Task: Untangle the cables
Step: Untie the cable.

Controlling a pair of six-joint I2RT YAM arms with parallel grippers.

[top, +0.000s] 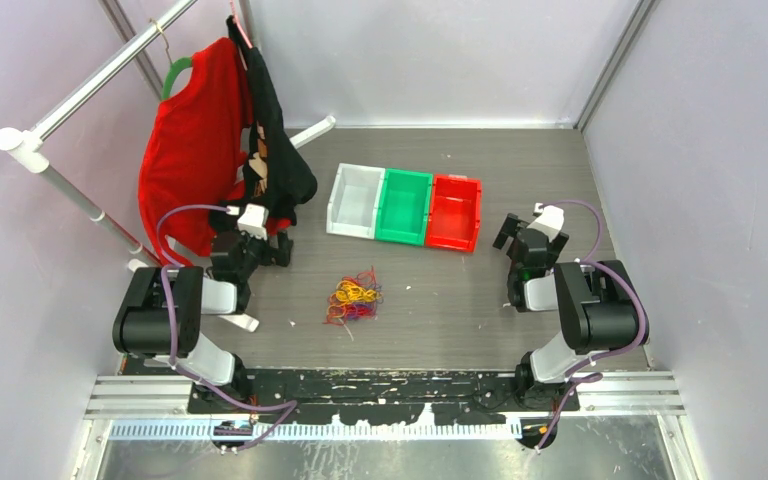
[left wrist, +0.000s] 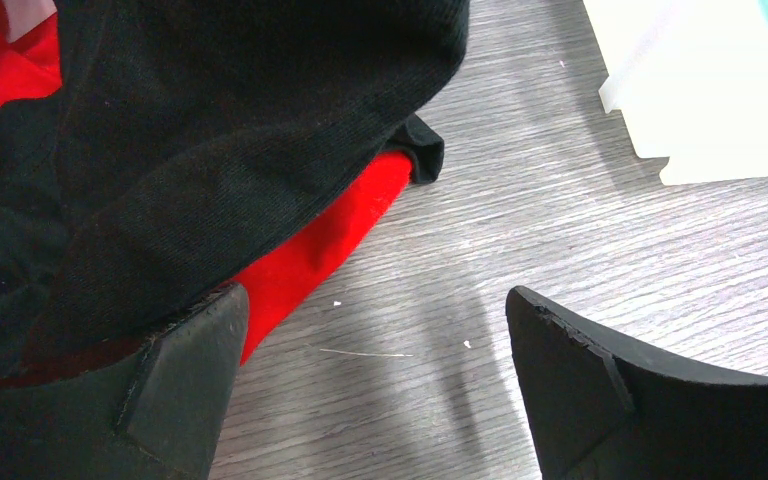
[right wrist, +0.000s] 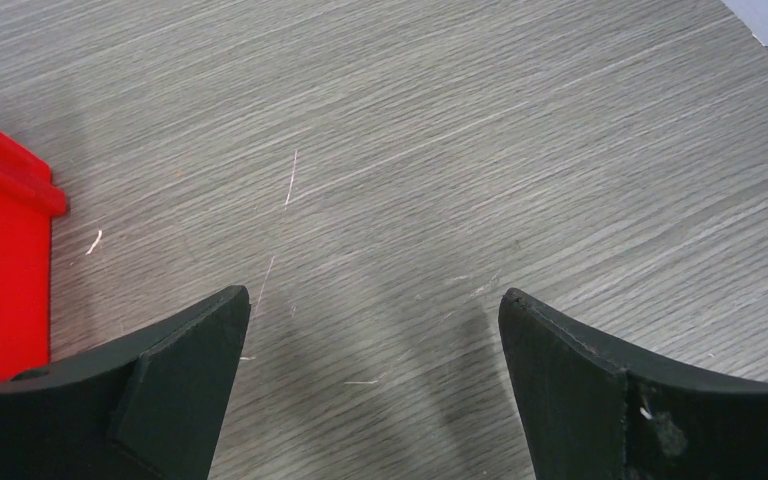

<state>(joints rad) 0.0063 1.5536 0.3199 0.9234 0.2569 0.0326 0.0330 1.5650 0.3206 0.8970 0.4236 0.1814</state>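
Cables [top: 353, 298] lie in one tangled red/yellow/purple heap on the worktop [top: 460, 290], on the near side of the green bin [top: 405, 206] and well apart from it, with neither arm touching them. Left gripper [left wrist: 375, 300] is spread wide and empty, left of the green bin past the white bin [top: 355, 200], its left finger [left wrist: 175, 385] at the edge of the black garment [left wrist: 210, 120] and red shirt [left wrist: 330, 240]. Right gripper [right wrist: 375, 300] is also wide and empty, over bare worktop right of the green bin, just past the red bin [right wrist: 0, 270].
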